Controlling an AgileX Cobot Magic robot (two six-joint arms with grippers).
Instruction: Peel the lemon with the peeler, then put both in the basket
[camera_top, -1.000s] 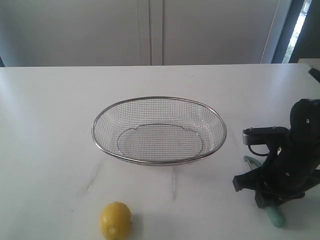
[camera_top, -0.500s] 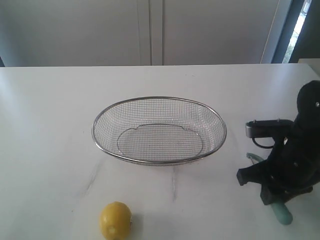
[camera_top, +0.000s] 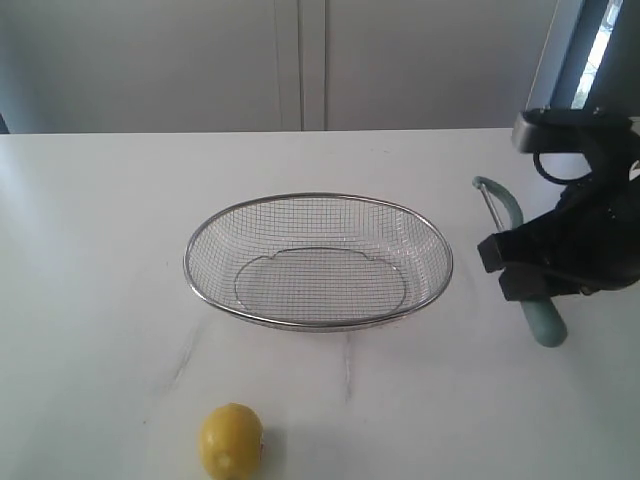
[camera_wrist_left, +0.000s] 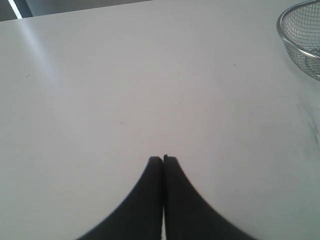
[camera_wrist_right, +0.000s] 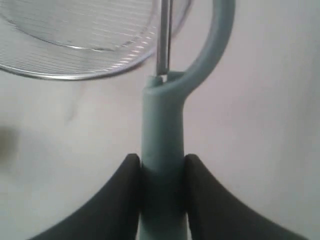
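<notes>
The right gripper (camera_wrist_right: 161, 167) clamps its fingers (camera_wrist_right: 122, 185) on both sides of the peeler (camera_wrist_right: 162, 125) handle, with the head (blade included) jutting past the tips, just right of the basket (camera_top: 190, 265). The left gripper (camera_wrist_left: 163, 160) is closed and empty. The lemon (camera_top: 231, 440) sits on the table (camera_top: 90, 300), apart from both.

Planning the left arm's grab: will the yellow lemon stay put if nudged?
The roundish yellow lemon would probably roll: it lies free on the smooth white table. Its curved skin could slip from a narrow grip. It looks whole, so likely firm.
</notes>
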